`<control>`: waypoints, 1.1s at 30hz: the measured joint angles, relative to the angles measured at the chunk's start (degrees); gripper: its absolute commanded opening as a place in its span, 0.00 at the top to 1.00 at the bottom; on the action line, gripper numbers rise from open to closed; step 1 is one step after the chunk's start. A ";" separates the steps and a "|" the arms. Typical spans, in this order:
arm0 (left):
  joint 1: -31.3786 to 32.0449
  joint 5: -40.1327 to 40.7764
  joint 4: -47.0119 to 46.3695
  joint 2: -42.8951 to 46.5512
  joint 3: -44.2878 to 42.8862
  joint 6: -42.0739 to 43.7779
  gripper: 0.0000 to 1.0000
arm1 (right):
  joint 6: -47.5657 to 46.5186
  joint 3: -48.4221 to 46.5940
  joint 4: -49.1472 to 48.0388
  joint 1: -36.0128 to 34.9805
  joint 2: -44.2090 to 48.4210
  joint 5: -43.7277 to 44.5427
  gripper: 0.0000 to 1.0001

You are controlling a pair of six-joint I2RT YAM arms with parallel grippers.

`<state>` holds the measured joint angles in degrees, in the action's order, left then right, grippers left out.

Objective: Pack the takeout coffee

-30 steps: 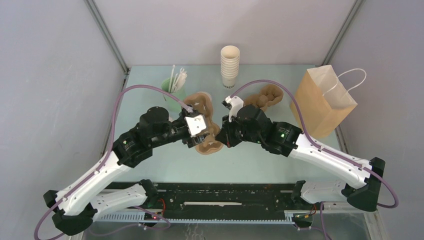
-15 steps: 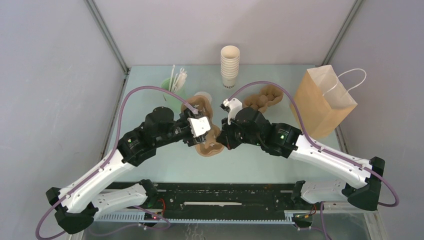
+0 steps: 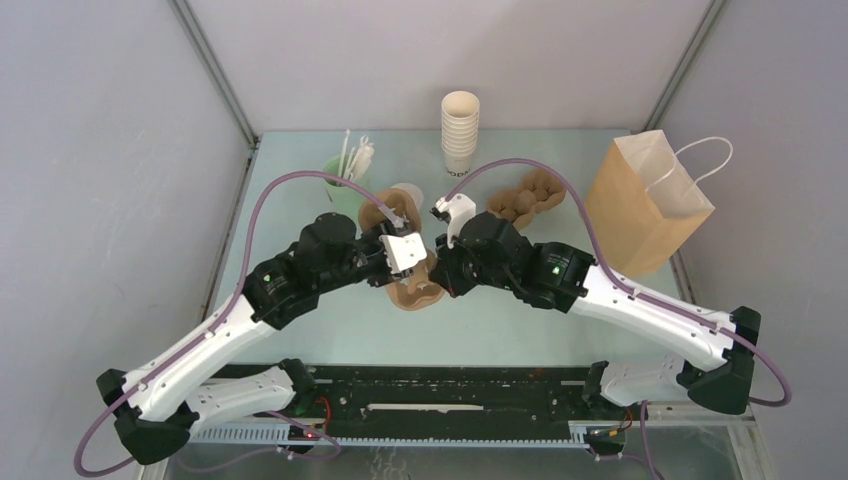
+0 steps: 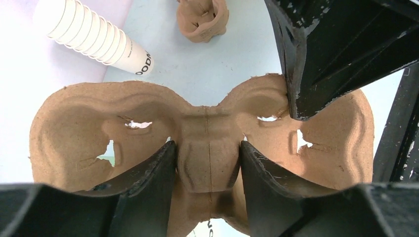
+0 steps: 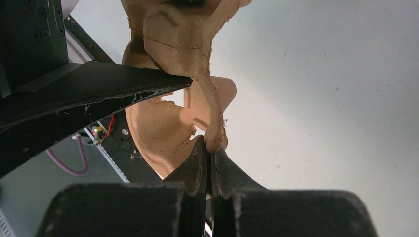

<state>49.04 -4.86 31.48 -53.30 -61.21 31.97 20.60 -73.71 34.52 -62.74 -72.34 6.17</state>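
Left gripper (image 4: 206, 148) straddling centre ridge of cup carrier (image 4: 74, 123), jaws half-wide, fingers flanking ridge; cannot tell whether gripping. Right gripper (image 5: 210, 148) pinching carrier's rim, jaws closed on it. Takeout coffee (image 3: 407, 192) standing just behind carrier, partly hidden, toward table's (image 3: 480, 330) far edge, between green cup (image 3: 338, 197) and cup stack (image 3: 460, 130).

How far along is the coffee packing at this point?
Nothing looks packed yet. In hand: the cup carrier, its rim pinched in the right tool, with the left tool straddling its centre ridge. Left: the lidded cup, partly hidden behind the carrier, is not in it, and the paper bag stands apart.
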 measured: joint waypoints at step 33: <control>1.11 4.66 -2.27 3.17 5.53 -1.53 0.52 | -4.24 -6.73 9.79 -2.51 -2.49 7.61 0.36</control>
<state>50.15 -0.21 29.21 -50.13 -55.68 30.44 16.36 -80.44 44.31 -65.25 -74.83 13.78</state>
